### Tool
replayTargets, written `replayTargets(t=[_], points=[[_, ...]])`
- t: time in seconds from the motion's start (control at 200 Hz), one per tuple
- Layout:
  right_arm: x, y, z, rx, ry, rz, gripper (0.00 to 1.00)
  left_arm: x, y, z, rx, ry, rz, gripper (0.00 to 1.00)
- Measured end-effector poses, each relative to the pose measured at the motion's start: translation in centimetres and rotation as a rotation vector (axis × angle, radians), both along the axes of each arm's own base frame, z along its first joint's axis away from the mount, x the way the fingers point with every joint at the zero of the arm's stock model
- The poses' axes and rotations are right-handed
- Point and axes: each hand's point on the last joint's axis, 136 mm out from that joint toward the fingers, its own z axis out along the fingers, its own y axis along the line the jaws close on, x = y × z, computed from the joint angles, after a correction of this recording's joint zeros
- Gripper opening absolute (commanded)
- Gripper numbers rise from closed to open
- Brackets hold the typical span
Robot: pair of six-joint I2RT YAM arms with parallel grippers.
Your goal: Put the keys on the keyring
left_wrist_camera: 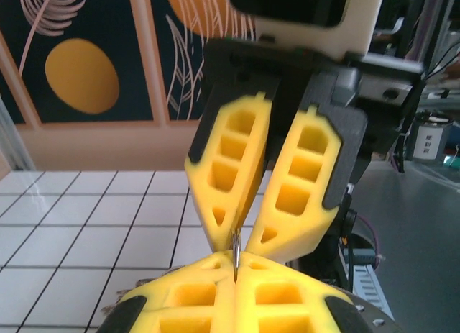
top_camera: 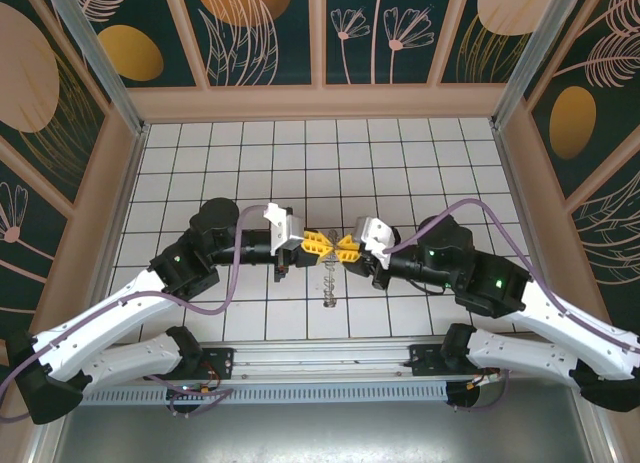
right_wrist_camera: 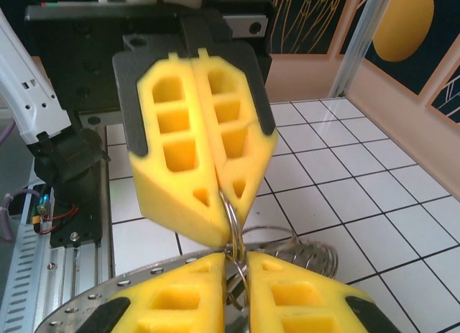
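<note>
Keyring (right_wrist_camera: 231, 216) pinched in left fingers (right_wrist_camera: 180, 153) — mostly hidden; hanging bits (top_camera: 330, 288) blurred.

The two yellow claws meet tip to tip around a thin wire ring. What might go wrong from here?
The left gripper pinches the thin keyring only at its tips, so it may slip or twist free. The right gripper crowds the same spot; an uneven pull might bend the ring or drop it onto the table.
</note>
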Motion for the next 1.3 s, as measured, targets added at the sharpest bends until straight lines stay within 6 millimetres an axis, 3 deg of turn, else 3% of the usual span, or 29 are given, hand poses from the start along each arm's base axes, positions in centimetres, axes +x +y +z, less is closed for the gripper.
replayTargets(t=[0.215, 0.505, 0.626, 0.801, 0.911, 1.211, 1.301], points=[[-0.5, -0.5, 1.7, 0.062, -0.026, 0.011, 0.13, -0.7, -0.2, 1.6, -0.065, -0.004, -0.045, 0.00], [-0.8, -0.4, 1.4, 0.069, -0.031, 0.030, 0.21, -0.7, -0.6, 1.4, -0.077, 0.011, -0.067, 0.00], [-0.9, -0.3, 1.2, 0.068, -0.028, 0.037, 0.00, -0.7, -0.6, 1.3, -0.077, 0.018, -0.069, 0.00], [-0.9, -0.3, 1.2, 0.072, -0.023, 0.037, 0.00, -0.7, -0.6, 1.5, -0.097, 0.017, -0.074, 0.00], [-0.9, -0.3, 1.3, 0.076, -0.026, 0.037, 0.07, -0.8, -0.6, 1.7, -0.109, 0.026, -0.080, 0.00], [-0.8, -0.1, 1.7, 0.088, -0.034, 0.038, 0.12, -0.8, -0.6, 1.7, -0.123, 0.040, -0.086, 0.00], [-0.8, -0.1, 1.6, 0.094, -0.037, 0.037, 0.09, -0.7, -0.7, 1.6, -0.120, 0.043, -0.086, 0.00]])
